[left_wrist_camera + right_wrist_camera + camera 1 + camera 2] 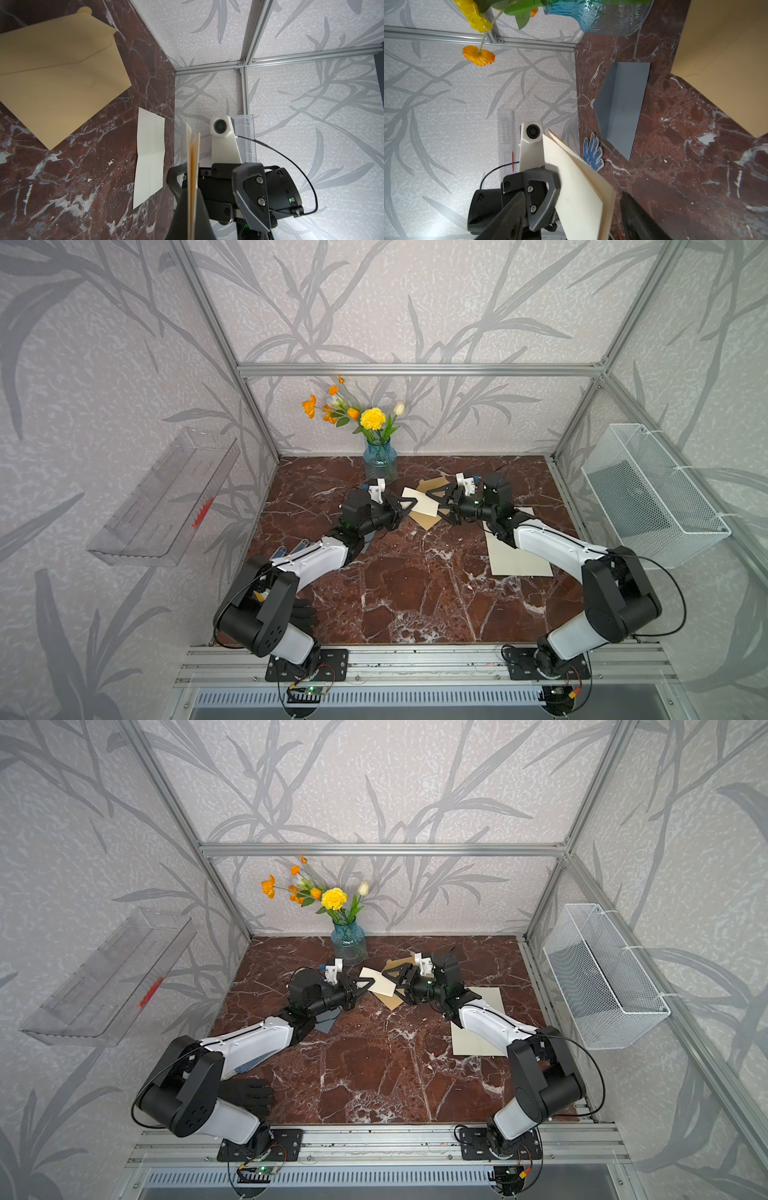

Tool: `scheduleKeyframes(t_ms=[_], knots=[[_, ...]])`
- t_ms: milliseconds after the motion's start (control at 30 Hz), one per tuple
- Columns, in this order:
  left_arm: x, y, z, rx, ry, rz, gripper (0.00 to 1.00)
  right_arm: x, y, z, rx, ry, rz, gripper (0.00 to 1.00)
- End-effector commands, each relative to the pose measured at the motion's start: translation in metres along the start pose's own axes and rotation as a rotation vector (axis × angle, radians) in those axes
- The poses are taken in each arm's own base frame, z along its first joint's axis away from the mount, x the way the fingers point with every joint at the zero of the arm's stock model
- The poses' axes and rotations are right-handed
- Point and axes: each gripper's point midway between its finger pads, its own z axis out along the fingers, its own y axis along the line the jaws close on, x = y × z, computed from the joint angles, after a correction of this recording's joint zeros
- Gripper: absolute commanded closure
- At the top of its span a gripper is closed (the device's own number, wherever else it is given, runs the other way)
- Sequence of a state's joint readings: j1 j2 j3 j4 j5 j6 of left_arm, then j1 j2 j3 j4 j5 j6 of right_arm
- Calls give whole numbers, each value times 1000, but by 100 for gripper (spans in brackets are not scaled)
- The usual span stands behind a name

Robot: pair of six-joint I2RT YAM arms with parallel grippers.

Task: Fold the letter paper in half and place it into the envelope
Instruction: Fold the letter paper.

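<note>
Left fingers (pixel 178 218) clamp folded paper (pixel 419 506); vase (pixel 380 464) behind.

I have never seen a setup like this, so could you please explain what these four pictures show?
Two robot arms with pincer-like grippers work over a marble table. Two pictures look down from a paired overhead camera; the other two come from a camera on each arm's wrist. The left gripper is shut on a folded cream paper, lifted off the table near a tan envelope. The right gripper stands open around the paper's other end. Also on the table: a second cream sheet, a grey envelope, a flower vase and a black glove.
</note>
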State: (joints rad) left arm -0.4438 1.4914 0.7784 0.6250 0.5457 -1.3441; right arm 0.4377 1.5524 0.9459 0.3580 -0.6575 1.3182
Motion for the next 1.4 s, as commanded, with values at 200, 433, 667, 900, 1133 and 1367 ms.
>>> scheduleKeyframes(t_ms=[200,433,667,900,1133,1367], knots=[[-19,-14,-11,-43,-142,77,100,25,13,3,-57,-110,154,42],[-9,-10,-7,-38,-127,77,100,17,14,14,-92,-165,198,52],[-1,-7,-10,-48,-125,89,100,20,19,36,-140,-174,250,64],[5,-4,-12,-73,-129,122,100,19,30,40,-167,-205,256,77],[9,-8,-15,-72,-101,150,55,22,32,37,-90,-138,186,96],[4,-17,-33,-75,-67,213,43,14,30,23,-101,14,79,97]])
